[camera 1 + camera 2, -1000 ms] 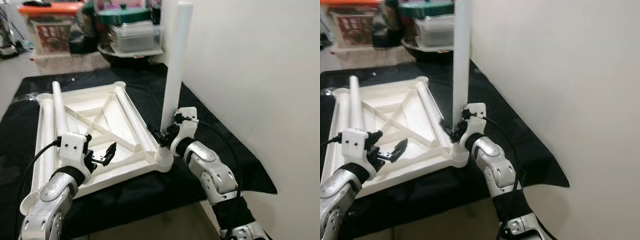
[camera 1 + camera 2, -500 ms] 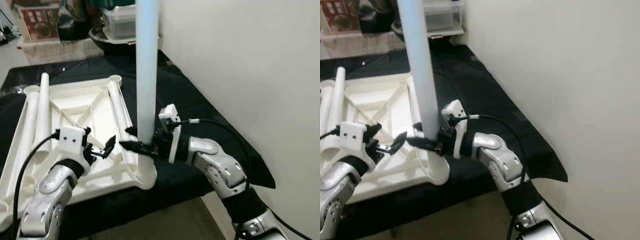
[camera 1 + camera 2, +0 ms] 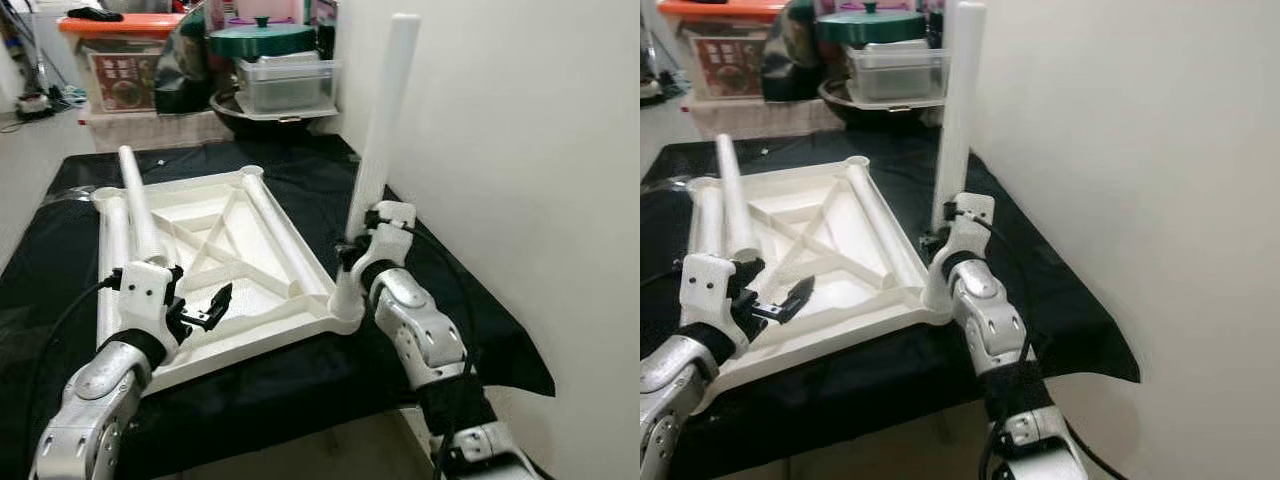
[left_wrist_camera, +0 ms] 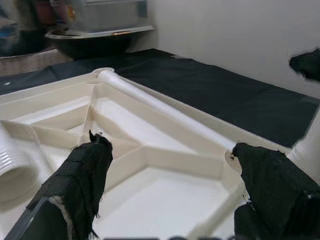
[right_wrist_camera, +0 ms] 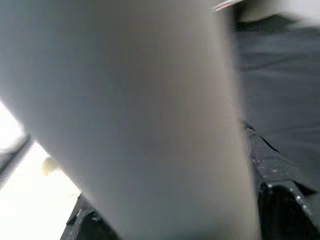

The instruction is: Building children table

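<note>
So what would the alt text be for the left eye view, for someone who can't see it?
The right end effector grips an upright white table leg at the near right corner of an upside-down white tabletop on a black cloth. The left end effector hovers open above the tabletop.

bright even indoor light | eye views sharp | right wrist view blurred

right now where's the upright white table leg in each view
Left eye view: upright table leg right of centre, rising from the tabletop's near right corner, right gripper at its base.
Right eye view: centre, same corner.
Left wrist view: just its base at the right edge.
Right wrist view: blurred white column up close.
Shared landmark: the tabletop.
</note>
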### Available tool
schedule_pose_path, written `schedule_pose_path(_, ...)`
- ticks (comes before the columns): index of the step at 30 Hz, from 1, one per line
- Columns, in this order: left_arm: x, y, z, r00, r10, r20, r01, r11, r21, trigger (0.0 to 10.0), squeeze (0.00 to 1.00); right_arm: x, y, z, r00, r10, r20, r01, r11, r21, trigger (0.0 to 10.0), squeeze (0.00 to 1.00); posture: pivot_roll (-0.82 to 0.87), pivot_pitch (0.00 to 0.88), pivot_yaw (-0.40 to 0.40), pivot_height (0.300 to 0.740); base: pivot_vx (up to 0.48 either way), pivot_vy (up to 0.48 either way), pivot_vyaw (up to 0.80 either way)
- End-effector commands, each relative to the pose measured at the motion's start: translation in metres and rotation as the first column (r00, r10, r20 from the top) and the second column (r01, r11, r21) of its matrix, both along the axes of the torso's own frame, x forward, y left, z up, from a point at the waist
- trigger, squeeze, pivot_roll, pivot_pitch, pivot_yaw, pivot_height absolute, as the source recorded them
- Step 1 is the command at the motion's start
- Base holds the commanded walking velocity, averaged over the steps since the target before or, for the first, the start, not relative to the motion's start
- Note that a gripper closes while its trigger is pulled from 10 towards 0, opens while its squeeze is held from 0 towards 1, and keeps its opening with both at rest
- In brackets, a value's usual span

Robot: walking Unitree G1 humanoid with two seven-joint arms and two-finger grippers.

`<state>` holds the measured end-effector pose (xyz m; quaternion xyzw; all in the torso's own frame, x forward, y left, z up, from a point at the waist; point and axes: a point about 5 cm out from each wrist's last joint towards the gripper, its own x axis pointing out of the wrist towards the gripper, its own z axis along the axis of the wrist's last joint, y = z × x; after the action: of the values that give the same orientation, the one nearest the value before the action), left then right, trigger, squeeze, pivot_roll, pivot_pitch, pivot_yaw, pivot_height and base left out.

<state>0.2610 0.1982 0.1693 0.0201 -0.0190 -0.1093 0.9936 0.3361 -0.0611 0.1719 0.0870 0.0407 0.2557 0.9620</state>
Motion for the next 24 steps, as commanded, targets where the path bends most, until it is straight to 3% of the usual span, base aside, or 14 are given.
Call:
schedule_pose_path(1,0.003,0.001,-0.001,1.000,-0.006,-0.013,0.006,1.000,0.008,10.0,0.00,-0.014,0.025,0.012,0.963,0.256,0.079,-0.260,0.964,0.046,10.0,0.00,0.06,0.000,-0.032,0.740,0.000,0.000,0.00)
schedule_pose_path(4,0.004,0.003,-0.001,1.000,-0.002,-0.013,0.003,1.000,0.010,10.0,0.00,-0.029,0.034,0.024,0.857,0.497,0.136,-0.507,0.861,0.043,10.0,0.00,0.05,0.000,-0.031,0.740,0.000,0.000,0.00)
schedule_pose_path(7,0.004,-0.001,-0.003,1.000,-0.010,-0.013,0.010,1.000,0.004,10.0,0.00,-0.059,0.033,0.030,0.640,0.750,0.167,-0.757,0.652,-0.029,10.0,0.00,0.05,0.000,-0.037,0.740,0.000,0.000,0.00)
schedule_pose_path(9,0.004,-0.001,-0.004,1.000,-0.011,-0.014,0.011,1.000,0.004,10.0,0.00,-0.064,0.031,0.029,0.601,0.781,0.169,-0.785,0.617,-0.063,10.0,0.00,0.05,0.000,-0.041,0.740,0.000,0.000,0.00)
schedule_pose_path(11,0.004,-0.002,-0.004,1.000,-0.007,-0.013,0.007,1.000,0.001,10.0,0.00,-0.063,0.032,0.025,0.601,0.784,0.157,-0.786,0.615,-0.066,10.0,0.00,0.06,0.000,-0.046,0.740,0.000,0.000,0.00)
schedule_pose_path(12,0.004,-0.002,-0.003,1.000,-0.005,-0.011,0.005,1.000,-0.002,10.0,0.00,-0.057,0.035,0.021,0.625,0.768,0.140,-0.767,0.638,-0.075,7.5,0.00,0.07,0.000,-0.046,0.740,0.000,0.000,0.00)
schedule_pose_path(13,0.004,-0.002,-0.003,1.000,-0.005,-0.011,0.005,1.000,-0.002,10.0,0.00,-0.057,0.035,0.021,0.625,0.768,0.140,-0.767,0.638,-0.075,7.5,0.00,0.07,0.000,-0.046,0.740,0.000,0.000,0.00)
schedule_pose_path(14,0.005,0.000,-0.001,1.000,-0.006,-0.007,0.006,1.000,0.003,10.0,0.00,-0.041,0.040,0.011,0.715,0.692,0.097,-0.684,0.722,-0.101,0.0,0.00,0.07,0.000,-0.045,0.740,0.000,0.000,0.00)
schedule_pose_path(15,0.005,0.000,-0.001,1.000,-0.006,-0.007,0.006,1.000,0.003,10.0,0.00,-0.041,0.040,0.011,0.715,0.692,0.097,-0.684,0.722,-0.101,0.0,0.00,0.07,0.000,-0.045,0.740,0.000,0.000,0.00)
schedule_pose_path(17,0.005,0.002,-0.002,1.000,-0.001,-0.010,0.001,1.000,0.013,10.0,0.00,-0.016,0.039,-0.001,0.868,0.495,0.030,-0.487,0.863,-0.131,0.0,0.00,0.07,0.000,-0.049,0.740,0.000,0.000,0.00)
schedule_pose_path(18,0.005,0.003,-0.003,1.000,0.002,-0.011,-0.002,1.000,0.015,10.0,0.00,-0.009,0.038,-0.005,0.905,0.425,0.005,-0.420,0.896,-0.147,0.0,0.00,0.07,0.000,-0.049,0.740,0.000,0.000,0.00)
schedule_pose_path(19,0.005,0.003,-0.003,1.000,0.004,-0.010,-0.004,1.000,0.011,10.0,0.00,0.005,0.027,-0.012,0.971,0.236,-0.046,-0.241,0.959,-0.150,0.0,0.00,0.07,0.000,-0.046,0.740,0.000,0.000,0.00)
schedule_pose_path(21,0.004,0.002,-0.002,1.000,0.003,-0.006,-0.003,1.000,0.006,10.0,0.00,0.019,0.006,-0.022,0.991,-0.043,-0.126,0.021,0.986,-0.168,0.0,0.00,0.06,0.000,-0.047,0.740,0.000,0.000,0.00)
schedule_pose_path(24,0.003,-0.001,-0.003,1.000,-0.005,-0.007,0.005,1.000,0.003,10.0,0.00,0.020,-0.015,-0.031,0.959,-0.225,-0.172,0.191,0.963,-0.192,0.0,0.00,0.06,0.000,-0.050,0.740,0.000,0.000,0.00)
